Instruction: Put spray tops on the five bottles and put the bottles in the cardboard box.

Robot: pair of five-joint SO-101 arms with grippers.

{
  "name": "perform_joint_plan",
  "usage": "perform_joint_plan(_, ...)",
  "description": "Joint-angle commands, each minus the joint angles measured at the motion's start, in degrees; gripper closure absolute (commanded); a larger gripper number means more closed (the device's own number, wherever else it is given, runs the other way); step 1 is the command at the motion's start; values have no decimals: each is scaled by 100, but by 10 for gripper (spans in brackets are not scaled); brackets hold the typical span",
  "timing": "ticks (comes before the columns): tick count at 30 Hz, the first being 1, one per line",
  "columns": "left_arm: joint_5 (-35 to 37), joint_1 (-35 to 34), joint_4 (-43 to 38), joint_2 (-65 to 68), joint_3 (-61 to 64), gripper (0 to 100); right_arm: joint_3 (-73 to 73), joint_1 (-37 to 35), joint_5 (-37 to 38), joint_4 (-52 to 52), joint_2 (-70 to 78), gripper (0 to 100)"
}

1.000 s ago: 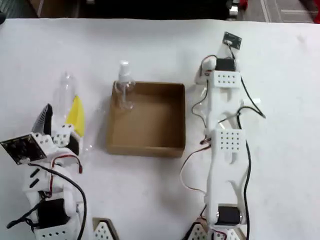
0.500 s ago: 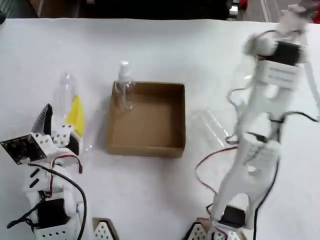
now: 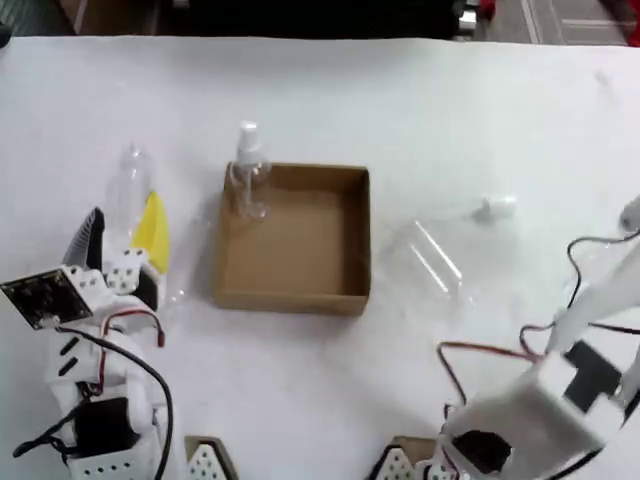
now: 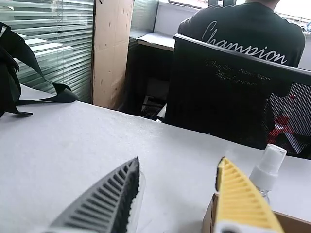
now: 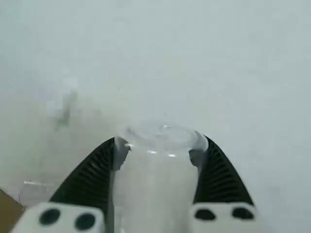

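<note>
A cardboard box (image 3: 345, 245) sits mid-table. A clear bottle with a white spray top (image 3: 248, 170) stands in its far left corner and appears again as the capped bottle (image 4: 266, 171). Right of the box a capless clear bottle (image 3: 430, 260) lies on its side, with a loose spray top (image 3: 495, 207) beyond it. My right gripper (image 5: 160, 141) is shut on another clear bottle (image 5: 158, 174), above bare table. My left gripper (image 3: 120, 232) stands open at the front left, its black and yellow fingers on either side of a capless clear bottle (image 3: 128, 185).
The right arm (image 3: 560, 400) hangs blurred over the front right corner, trailing red and black cables. White arm bases stand along the front edge. A chair with a seated person is behind the far edge in the left wrist view.
The right arm has swung from beside the box out to the far right and back to the front corner, uncovering the lying bottle and loose spray top. The left arm has not moved.
</note>
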Motion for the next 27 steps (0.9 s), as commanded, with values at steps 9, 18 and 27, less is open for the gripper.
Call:
perform_joint_plan(9, 26, 48, -132, -40, -44, 759, 4149, 84, -1952, -2879, -1156, 947)
perform_joint_plan(18, 26, 48, -132, -40, -44, 759, 5442, -110, -2066, -4207, -1156, 943)
perform_joint_plan(27, 26, 57, -141, -40, -35, 759, 5442, -171, -2066, -4303, -1218, 943)
